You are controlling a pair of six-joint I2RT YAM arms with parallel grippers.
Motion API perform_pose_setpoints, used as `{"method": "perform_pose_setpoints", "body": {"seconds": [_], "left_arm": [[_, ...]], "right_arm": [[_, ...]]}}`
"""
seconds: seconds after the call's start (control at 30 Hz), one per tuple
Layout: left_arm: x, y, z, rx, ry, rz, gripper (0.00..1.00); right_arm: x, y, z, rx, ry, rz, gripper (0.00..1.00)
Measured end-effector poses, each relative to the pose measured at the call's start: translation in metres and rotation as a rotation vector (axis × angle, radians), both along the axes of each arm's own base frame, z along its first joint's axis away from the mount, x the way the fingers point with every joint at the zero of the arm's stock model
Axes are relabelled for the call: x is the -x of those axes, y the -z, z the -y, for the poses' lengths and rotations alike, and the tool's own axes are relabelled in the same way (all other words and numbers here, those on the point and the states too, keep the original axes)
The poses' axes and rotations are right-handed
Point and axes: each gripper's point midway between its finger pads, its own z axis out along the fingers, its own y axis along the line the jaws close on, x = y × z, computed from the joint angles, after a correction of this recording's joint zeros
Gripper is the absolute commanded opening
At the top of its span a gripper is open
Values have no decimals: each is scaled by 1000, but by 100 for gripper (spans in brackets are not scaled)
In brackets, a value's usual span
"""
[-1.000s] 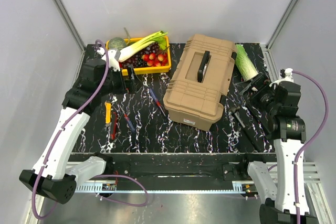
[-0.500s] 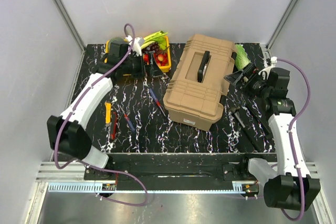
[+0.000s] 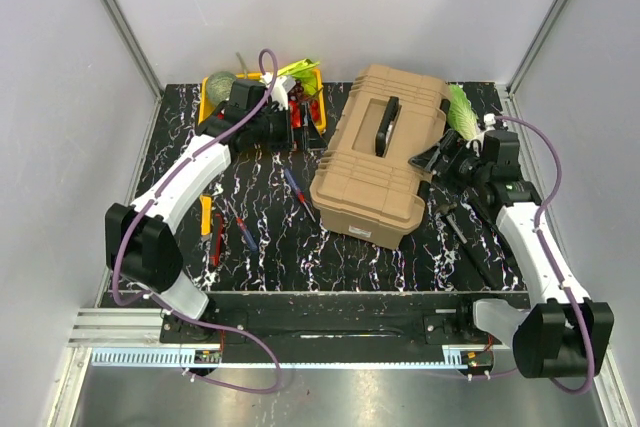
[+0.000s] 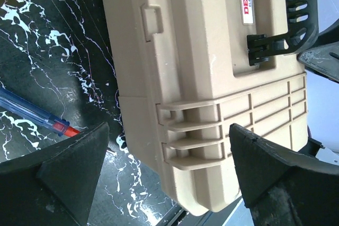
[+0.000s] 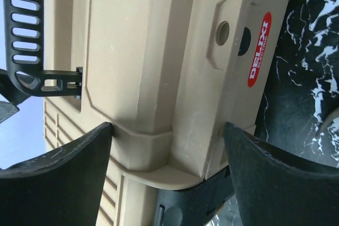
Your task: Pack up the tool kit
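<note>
The tan ribbed toolbox lies shut in the middle of the table, its black handle on top. My left gripper is open beside the box's left end; in the left wrist view its gripper frames a ribbed corner without touching it. My right gripper is open at the box's right end; in the right wrist view its gripper straddles a lid corner, one fingertip against the lid's edge. Small tools lie loose: a yellow-handled one and two blue screwdrivers.
A yellow crate of fruit and vegetables stands at the back left, partly behind my left arm. A green vegetable lies at the back right. Black tools rest right of the box. A blue screwdriver lies beside the box.
Both arms have swung in toward the toolbox, the left from the crate side, the right from the far right. The right jaws have narrowed slightly around the lid corner.
</note>
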Motion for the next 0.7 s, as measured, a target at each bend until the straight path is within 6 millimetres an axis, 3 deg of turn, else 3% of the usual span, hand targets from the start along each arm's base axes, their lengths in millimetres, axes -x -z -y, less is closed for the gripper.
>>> {"method": "perform_pose_setpoints", "body": {"seconds": [0.27, 0.4, 0.5, 0.6, 0.7], "left_arm": [[-1, -2, 2, 14, 1, 1, 99], [-8, 0, -4, 2, -24, 8, 99], [-10, 7, -5, -11, -31, -2, 99], [-11, 14, -5, -29, -34, -13, 99], [-10, 17, -6, -51, -35, -11, 99]], "right_arm": [[-18, -2, -44, -23, -40, 46, 67], [-28, -2, -58, -41, -45, 61, 67], [-32, -3, -57, -41, -29, 59, 77], [-30, -4, -55, -21, -2, 62, 95], [-19, -1, -47, 5, 37, 55, 100]]}}
